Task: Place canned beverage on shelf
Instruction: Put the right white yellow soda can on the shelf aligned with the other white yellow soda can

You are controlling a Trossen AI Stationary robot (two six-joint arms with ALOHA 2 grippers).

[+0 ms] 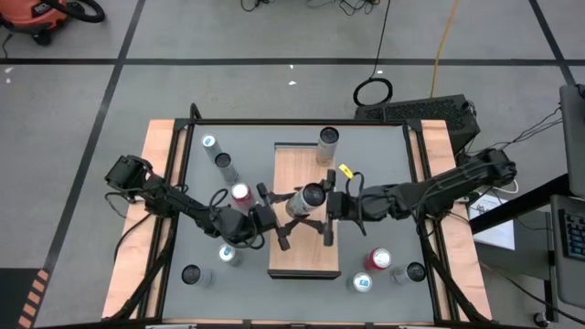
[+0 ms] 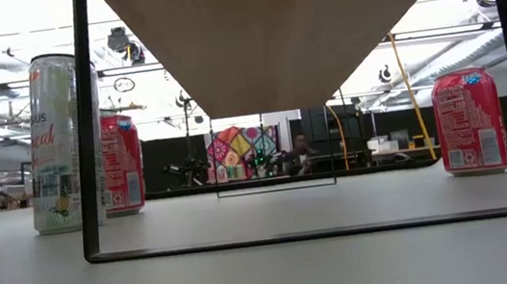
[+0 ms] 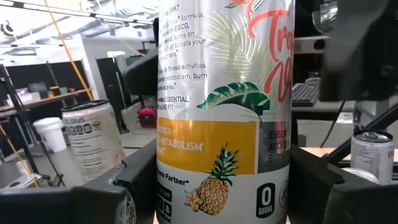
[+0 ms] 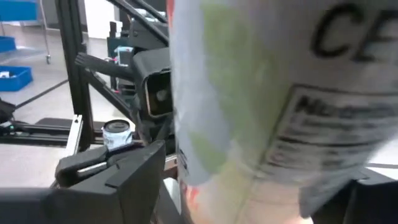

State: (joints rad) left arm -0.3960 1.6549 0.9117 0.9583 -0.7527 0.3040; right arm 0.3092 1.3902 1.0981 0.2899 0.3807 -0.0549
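Both grippers meet at tall can (image 1: 311, 196) upright over middle of shelf (image 1: 294, 256). Left gripper (image 1: 277, 212) clamped on can, fingers either side. Right gripper (image 1: 331, 212) fingers flank same can; whether gripping, cannot tell. Second can (image 1: 328, 140) stands at shelf's far edge.

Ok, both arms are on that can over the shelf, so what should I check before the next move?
1. Pineapple can over the shelf: ok.
2. Left gripper closed on the can: ok.
3. Right gripper has a hold: cannot tell.
4. Can upright: ok.
5. Can's base resting on the board: cannot tell.
6. Apart from the grey can at the shelf's far end: ok.
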